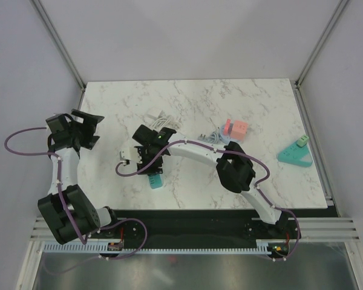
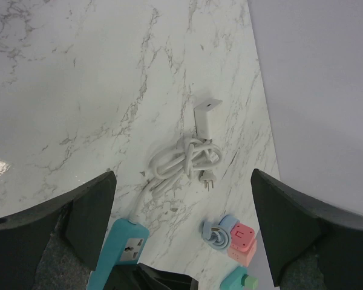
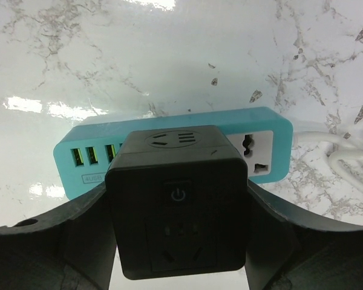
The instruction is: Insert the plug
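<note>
On the marble table [image 1: 260, 103], the black plug [image 3: 178, 151] looks seated in the teal power strip [image 3: 272, 130]. My right tool [image 3: 176, 205] flanks it, grip uncertain; my left tool [image 2: 181, 175] is spread wide, empty. Probably only letting go is left.

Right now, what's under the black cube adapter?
The teal power strip: its USB ports show left of the black cube adapter, one socket right. The strip's middle is covered, so whether the prongs are seated cannot be seen.

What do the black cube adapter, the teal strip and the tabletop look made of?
Black cube adapter: matte moulded plastic, no glare. Teal strip: smooth plastic, slight sheen, white socket face. Tabletop: glossy marble-look surface, grey veining, bright reflections; stone or laminate, unclear.
</note>
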`<action>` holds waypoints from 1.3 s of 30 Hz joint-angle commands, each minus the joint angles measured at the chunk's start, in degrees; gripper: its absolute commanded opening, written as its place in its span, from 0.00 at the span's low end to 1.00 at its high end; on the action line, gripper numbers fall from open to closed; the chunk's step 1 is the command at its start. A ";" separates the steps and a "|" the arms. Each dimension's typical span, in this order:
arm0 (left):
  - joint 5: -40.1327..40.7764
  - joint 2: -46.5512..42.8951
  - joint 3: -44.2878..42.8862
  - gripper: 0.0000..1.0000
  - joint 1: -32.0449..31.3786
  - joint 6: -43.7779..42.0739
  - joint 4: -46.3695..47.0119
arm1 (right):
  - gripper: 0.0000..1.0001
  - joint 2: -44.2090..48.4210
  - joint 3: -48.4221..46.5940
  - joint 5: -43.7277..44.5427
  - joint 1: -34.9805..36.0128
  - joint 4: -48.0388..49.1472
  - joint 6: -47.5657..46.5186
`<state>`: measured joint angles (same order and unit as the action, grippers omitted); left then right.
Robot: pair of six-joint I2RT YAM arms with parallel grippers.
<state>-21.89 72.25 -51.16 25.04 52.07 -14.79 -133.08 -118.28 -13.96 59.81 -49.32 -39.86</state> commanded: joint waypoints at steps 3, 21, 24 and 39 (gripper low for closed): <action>-1.93 -2.55 2.02 1.00 0.19 -1.27 2.57 | 0.78 4.84 1.73 1.03 0.57 0.36 -0.92; -5.09 -2.20 3.08 1.00 -1.04 -4.52 3.27 | 0.94 12.30 5.07 5.17 0.75 0.37 -0.14; -5.79 -2.02 2.91 1.00 -1.39 -5.75 3.36 | 0.95 14.76 6.47 5.17 0.75 0.54 0.83; -12.74 -0.62 0.88 0.96 -4.73 -9.62 9.42 | 0.11 16.18 10.26 -4.51 -0.92 10.55 14.10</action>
<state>-32.16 70.89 -48.38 20.16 44.88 -8.25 -117.36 -108.03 -15.29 59.77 -44.29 -30.46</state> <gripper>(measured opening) 0.963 0.200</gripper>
